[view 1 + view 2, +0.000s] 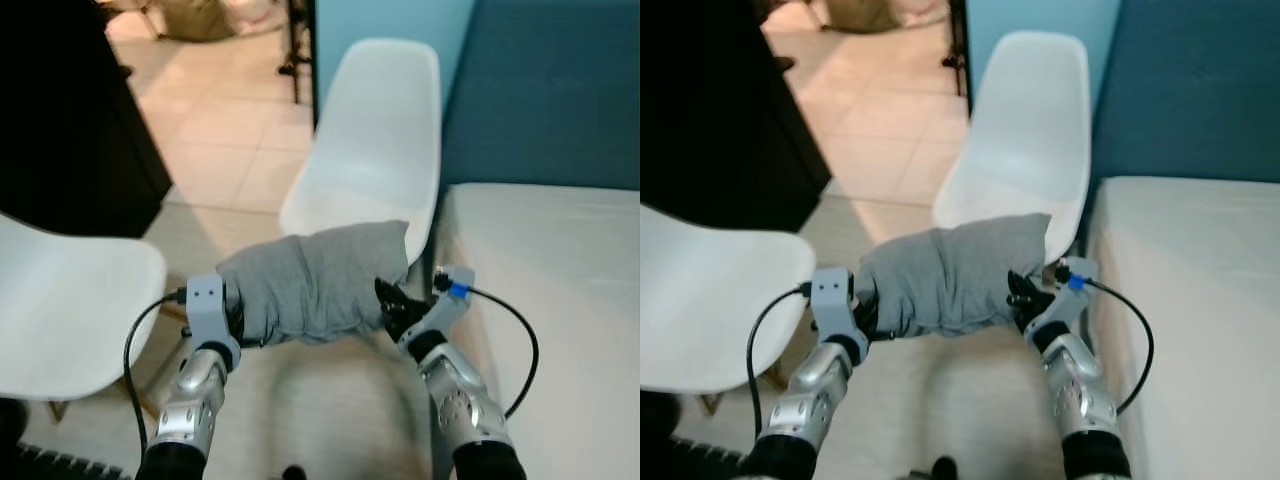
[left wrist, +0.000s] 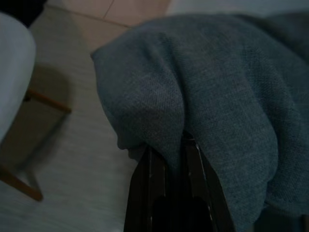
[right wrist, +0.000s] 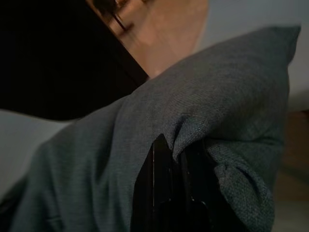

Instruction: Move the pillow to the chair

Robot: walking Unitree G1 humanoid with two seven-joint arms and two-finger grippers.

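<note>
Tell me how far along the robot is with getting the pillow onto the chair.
Done: the grey pillow is picked up, pinched at one end by the left gripper and at the other by the right gripper. In hand: it hangs between them, in front of the white chair beside the bed. Left: carry it forward over the seat, lower it and let go.

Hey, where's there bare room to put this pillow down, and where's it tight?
The seat of the white chair ahead is bare, just past the pillow held between the left gripper and right gripper. The bed top on the right is bare too. Tight: the gap between chair and bed.
</note>
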